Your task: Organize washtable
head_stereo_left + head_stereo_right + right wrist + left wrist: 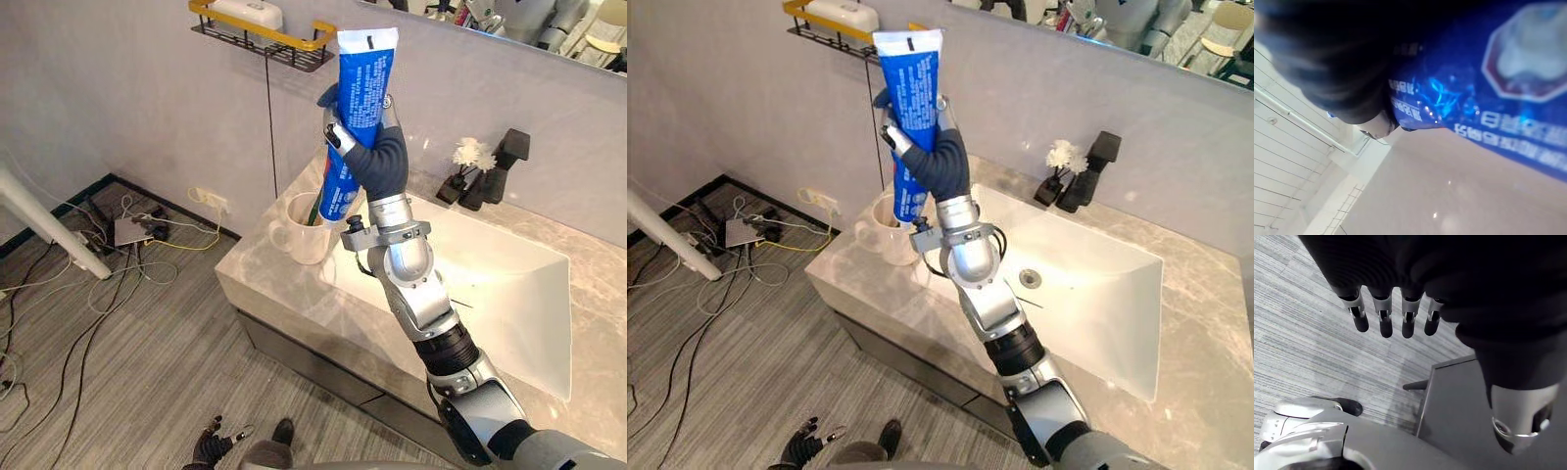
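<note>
right hand (377, 157): gripping tube, fingers curling round its lower half
tube (358, 98): standing near upright in the grip, flat end up, cap end pointing down at mug mouth; whether the tip is inside, cannot tell
mug (304, 235): sitting on counter (265, 284) corner, just left of sink (509, 294), right below the hand
key relation: tube's long axis is lining up with mug opening, so next move is likely going straight down
left hand (1383, 316): hanging low over floor, fingers straight, holding nothing; right hand is nearer
</note>
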{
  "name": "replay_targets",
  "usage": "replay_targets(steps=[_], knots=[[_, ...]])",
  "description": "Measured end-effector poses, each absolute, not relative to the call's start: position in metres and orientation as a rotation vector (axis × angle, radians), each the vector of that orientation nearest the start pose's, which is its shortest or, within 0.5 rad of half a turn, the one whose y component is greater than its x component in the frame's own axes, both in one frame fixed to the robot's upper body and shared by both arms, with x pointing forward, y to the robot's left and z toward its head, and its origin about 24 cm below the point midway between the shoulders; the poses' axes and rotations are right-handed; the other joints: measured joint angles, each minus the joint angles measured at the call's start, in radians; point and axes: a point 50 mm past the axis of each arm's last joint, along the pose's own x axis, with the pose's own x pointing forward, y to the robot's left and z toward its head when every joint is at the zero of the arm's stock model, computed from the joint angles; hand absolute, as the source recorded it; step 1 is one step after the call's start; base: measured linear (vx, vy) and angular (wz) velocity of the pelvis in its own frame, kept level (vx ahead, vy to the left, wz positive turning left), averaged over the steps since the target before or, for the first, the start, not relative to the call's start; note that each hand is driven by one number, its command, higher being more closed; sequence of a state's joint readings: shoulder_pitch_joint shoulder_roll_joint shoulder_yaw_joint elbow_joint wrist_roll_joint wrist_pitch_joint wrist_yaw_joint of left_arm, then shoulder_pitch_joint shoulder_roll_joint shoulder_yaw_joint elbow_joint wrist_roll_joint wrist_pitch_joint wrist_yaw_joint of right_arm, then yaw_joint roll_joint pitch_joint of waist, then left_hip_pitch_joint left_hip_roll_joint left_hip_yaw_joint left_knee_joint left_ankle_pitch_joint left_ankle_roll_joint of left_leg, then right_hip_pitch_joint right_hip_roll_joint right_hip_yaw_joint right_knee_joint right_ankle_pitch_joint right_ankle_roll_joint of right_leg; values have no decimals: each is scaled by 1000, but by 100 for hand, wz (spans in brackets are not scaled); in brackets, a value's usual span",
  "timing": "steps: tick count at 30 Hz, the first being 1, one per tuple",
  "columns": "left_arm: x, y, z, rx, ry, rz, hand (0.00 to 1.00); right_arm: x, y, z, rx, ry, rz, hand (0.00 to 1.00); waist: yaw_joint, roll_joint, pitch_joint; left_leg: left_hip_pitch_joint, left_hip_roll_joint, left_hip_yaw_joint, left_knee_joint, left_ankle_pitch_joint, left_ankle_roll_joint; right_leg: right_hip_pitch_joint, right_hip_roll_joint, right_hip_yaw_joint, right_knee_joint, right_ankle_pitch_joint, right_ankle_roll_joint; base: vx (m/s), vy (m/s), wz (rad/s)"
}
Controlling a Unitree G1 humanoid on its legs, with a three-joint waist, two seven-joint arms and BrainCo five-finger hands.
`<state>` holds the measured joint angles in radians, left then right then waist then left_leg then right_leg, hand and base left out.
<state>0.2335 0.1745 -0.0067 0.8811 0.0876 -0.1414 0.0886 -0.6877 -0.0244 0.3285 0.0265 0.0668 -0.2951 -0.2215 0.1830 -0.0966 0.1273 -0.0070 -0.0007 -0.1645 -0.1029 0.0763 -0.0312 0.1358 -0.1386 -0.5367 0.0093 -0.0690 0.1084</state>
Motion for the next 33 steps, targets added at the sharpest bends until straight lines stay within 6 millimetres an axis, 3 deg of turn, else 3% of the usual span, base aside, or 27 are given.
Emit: replay_targets(steps=[13, 21, 25, 33], knots=[[90, 218, -144, 336, 933, 66, 0, 314, -25, 253, -30, -877, 244, 100, 25, 8, 32, -17, 1, -18, 0, 7, -4, -1, 11, -21, -10, 0, 0, -6, -13, 5], [91, 217, -143, 400, 912, 32, 0, 324, -24, 249, -124, -856, 194, 100, 34, 14, 37, -26, 0, -28, 0, 7, -5, -3, 15, -32, -13, -1, -1, 2, -6, 3], [99, 213, -141, 435, 885, -10, 0, 326, -25, 252, -178, -872, 175, 100, 52, 24, 64, -30, 2, -31, 0, 8, -6, -5, 14, -35, -13, -1, -2, -5, -2, 1], [104, 212, -140, 466, 858, -38, 0, 334, -29, 248, -259, -857, 127, 100, 53, 26, 70, -55, -5, -53, 7, 21, -9, -23, 14, -55, -13, -2, -2, 14, -2, 10]])
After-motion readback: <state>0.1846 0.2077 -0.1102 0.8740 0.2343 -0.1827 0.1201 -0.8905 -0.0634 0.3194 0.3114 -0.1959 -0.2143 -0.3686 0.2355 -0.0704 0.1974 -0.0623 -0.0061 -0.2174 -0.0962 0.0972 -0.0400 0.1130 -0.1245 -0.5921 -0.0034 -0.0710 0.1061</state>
